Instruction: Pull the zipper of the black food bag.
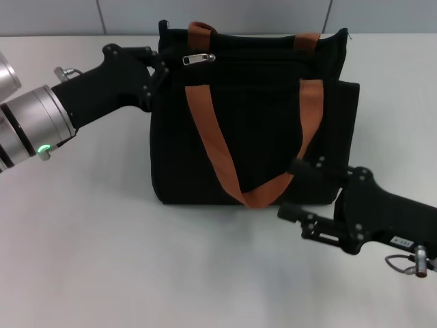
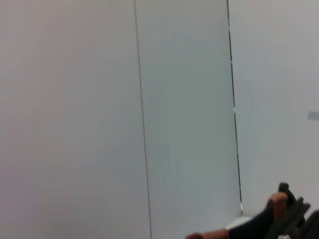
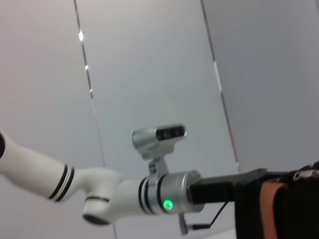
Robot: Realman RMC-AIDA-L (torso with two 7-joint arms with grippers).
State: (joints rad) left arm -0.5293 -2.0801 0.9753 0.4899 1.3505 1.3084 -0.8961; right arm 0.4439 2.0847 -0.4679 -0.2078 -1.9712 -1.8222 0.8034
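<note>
While the black food bag point(image 1: 252, 123) stands upright on the desk point(image 1: 102, 260), its soft fabric will likely sag, so pinch the small silver zipper point(image 1: 199, 59) tab near the top left corner. Left gripper point(image 1: 158, 68) touches that corner; right gripper point(image 1: 300, 188) fingers spread at the lower front; the left's state I cannot tell.

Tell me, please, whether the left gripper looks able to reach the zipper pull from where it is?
Probably yes: the left gripper sits at the black food bag's top corner, with the zipper just beside it and nothing between them.
</note>
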